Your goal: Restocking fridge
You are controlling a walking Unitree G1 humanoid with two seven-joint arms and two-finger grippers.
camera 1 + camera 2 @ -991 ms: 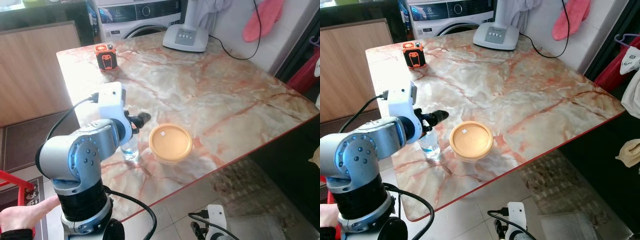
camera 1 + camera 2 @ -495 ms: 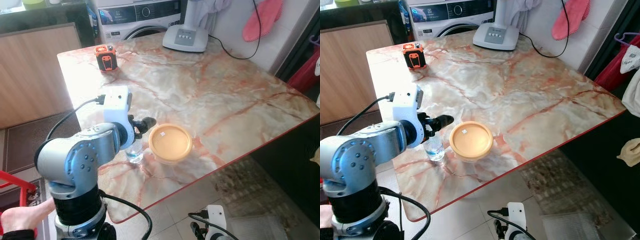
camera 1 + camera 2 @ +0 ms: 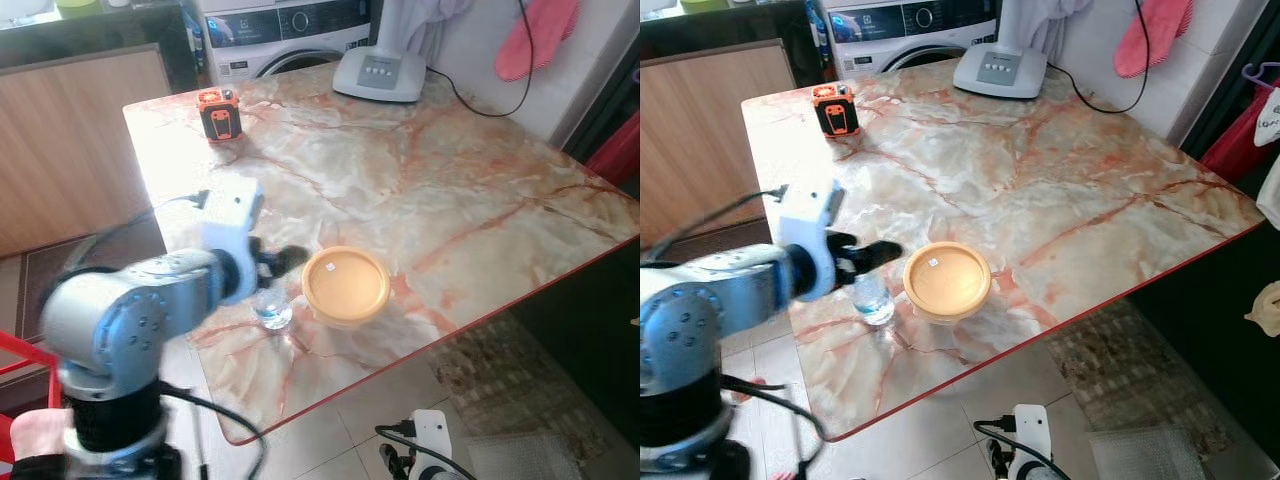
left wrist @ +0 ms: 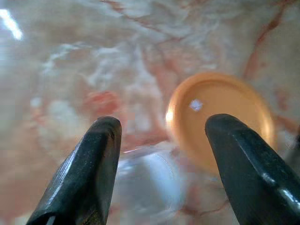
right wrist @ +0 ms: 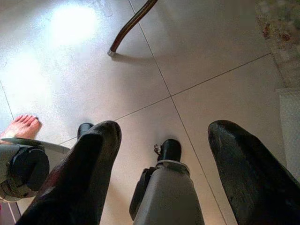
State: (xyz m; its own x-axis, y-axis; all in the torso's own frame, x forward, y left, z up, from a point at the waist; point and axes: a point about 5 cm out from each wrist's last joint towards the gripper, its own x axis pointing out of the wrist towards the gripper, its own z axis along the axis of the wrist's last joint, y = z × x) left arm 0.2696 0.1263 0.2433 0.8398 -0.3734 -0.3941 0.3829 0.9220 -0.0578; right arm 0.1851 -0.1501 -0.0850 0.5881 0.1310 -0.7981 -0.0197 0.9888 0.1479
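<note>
Two tools on my rig, listed from the robot's left across.

Person's hand (image 3: 35, 445): low at the far left edge, beside a red frame (image 3: 18, 350); a bare foot (image 5: 21, 126) shows on the floor in the right wrist view.

Left tool (image 4: 161, 140): I have it reaching over the near left part of the desk (image 3: 480, 190), arm blurred. Its black fingers (image 4: 89, 164) stand wide apart with nothing gripped. A small clear bottle (image 3: 271, 309) stands upright on the desk just below them, seen blurred between the fingers in the left wrist view; I cannot tell whether either finger touches it.

Orange-lidded round container (image 3: 345, 285): on the desk just beside the bottle, to its right, near the front edge.

Small orange-and-black device (image 3: 219, 113): upright near the far left corner of the desk, well apart from the bottle.

White appliance base (image 3: 380, 72): at the far edge of the desk, a black cable running from it to the right. A washing machine (image 3: 290, 25) stands behind the desk.

Pink cloth (image 3: 535, 35): hanging on the wall at the upper right.

Right tool (image 5: 161, 140): hanging idle over the tiled floor (image 5: 206, 51), fingers spread wide, holding nothing.
</note>
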